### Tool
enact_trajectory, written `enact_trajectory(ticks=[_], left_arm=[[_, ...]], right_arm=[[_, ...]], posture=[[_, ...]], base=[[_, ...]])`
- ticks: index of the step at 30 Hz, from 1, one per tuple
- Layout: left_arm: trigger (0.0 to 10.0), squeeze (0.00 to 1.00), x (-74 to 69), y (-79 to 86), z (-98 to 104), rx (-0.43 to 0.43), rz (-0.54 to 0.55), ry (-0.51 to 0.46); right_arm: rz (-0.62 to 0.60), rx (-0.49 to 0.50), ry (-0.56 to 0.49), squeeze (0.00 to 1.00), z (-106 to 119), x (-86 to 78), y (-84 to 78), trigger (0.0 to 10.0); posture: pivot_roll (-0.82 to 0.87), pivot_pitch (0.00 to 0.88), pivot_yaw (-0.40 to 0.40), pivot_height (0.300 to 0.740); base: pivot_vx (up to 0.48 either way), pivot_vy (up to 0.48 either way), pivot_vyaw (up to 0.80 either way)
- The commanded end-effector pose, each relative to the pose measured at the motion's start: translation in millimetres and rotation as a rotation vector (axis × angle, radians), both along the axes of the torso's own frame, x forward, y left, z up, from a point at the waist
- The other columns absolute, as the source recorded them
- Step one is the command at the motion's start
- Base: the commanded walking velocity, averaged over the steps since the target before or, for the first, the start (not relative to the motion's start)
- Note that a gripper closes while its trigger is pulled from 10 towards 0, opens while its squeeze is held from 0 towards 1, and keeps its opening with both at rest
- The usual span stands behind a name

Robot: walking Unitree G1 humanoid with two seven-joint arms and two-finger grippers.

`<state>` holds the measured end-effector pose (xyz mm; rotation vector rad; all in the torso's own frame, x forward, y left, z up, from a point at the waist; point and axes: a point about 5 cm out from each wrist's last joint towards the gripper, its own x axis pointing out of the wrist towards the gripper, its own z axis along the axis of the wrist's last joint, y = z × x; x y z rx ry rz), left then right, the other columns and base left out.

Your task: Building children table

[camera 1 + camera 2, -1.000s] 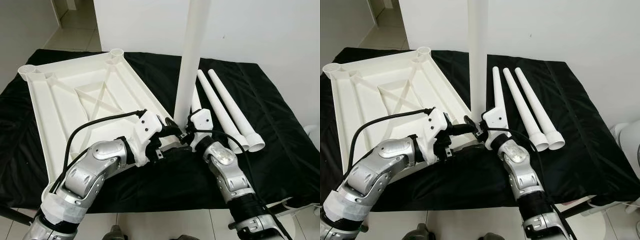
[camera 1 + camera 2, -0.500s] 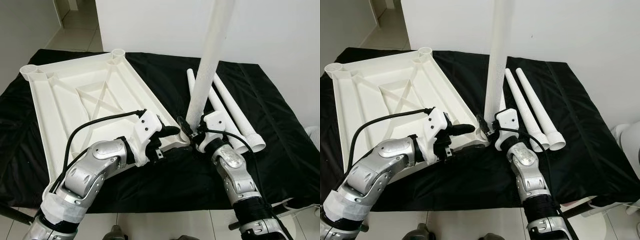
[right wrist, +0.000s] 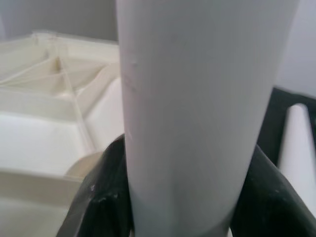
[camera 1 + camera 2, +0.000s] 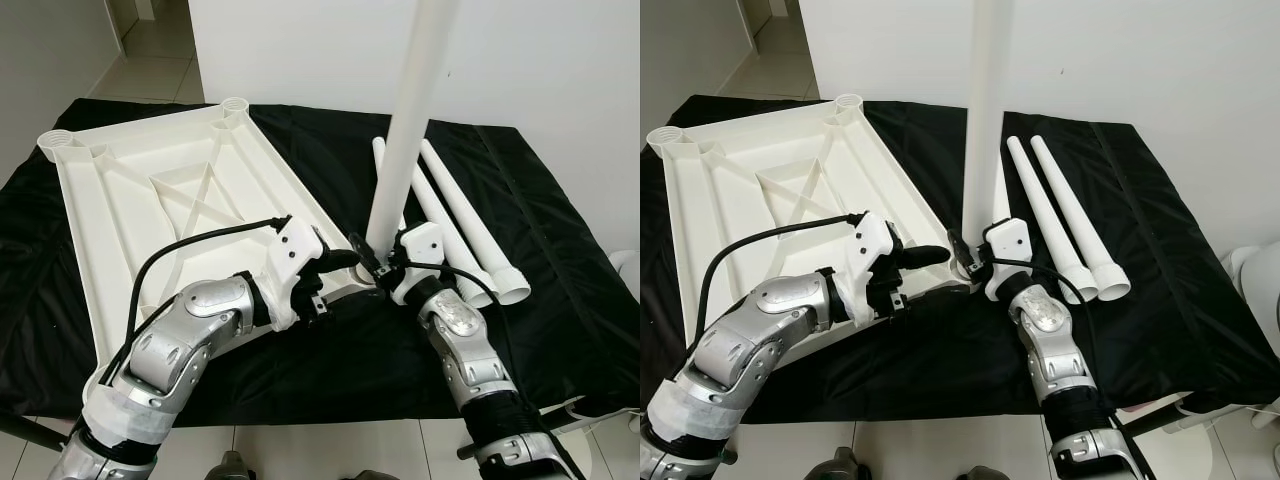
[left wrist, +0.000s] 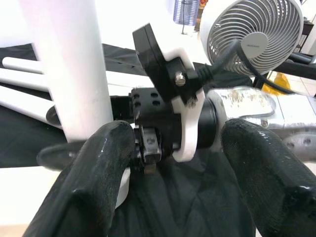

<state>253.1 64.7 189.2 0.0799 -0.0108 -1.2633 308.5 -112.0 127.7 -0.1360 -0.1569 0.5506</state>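
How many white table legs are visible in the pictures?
4. One leg stands upright, gripped by the right hand at the tabletop's near corner. Three legs lie side by side on the black cloth.
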Motion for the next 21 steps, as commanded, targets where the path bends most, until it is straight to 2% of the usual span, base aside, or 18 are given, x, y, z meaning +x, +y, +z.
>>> enact_trajectory(ticks=[1,12,15,18,20,21], left_arm=[[10.0,0.0,-1.6,-1.8,6.7,-0.007,0.001,-0.02],[10.0,0.0,-2.1,-2.3,8.0,-0.015,0.009,-0.019],[10.0,0.0,-2.0,-2.6,8.6,-0.016,0.008,-0.021],[10.0,0.0,-2.2,-3.2,9.5,-0.02,0.006,-0.021],[10.0,0.0,-2.2,-3.2,9.5,-0.02,0.006,-0.021],[10.0,0.0,-2.4,-3.5,9.6,-0.021,0.004,-0.021]], right_arm=[[0.002,-0.031,0.104,0.0,-22.2,-3.0,-1.3,10.0],[0.04,-0.07,0.108,0.0,-28.5,-3.6,3.1,10.0],[0.061,-0.049,0.121,0.0,-30.1,-6.3,2.2,10.0],[0.056,0.053,0.16,0.0,-31.2,-6.8,-1.6,10.0],[0.056,0.053,0.16,0.0,-31.2,-6.8,-1.6,10.0],[0.049,0.089,0.174,0.0,-31.4,-6.3,-2.9,10.0]], posture=[[0.1,0.028,-0.041,0.74],[0.1,0.029,-0.046,0.74],[0.1,0.027,-0.047,0.74],[0.1,0.024,-0.046,0.74],[0.1,0.024,-0.046,0.74],[0.1,0.024,-0.046,0.74]], base=[[0.0,0.0,0.0],[0.0,0.0,0.0],[0.0,0.0,0.0],[0.0,0.0,0.0],[0.0,0.0,0.0],[0.0,0.0,0.0]])
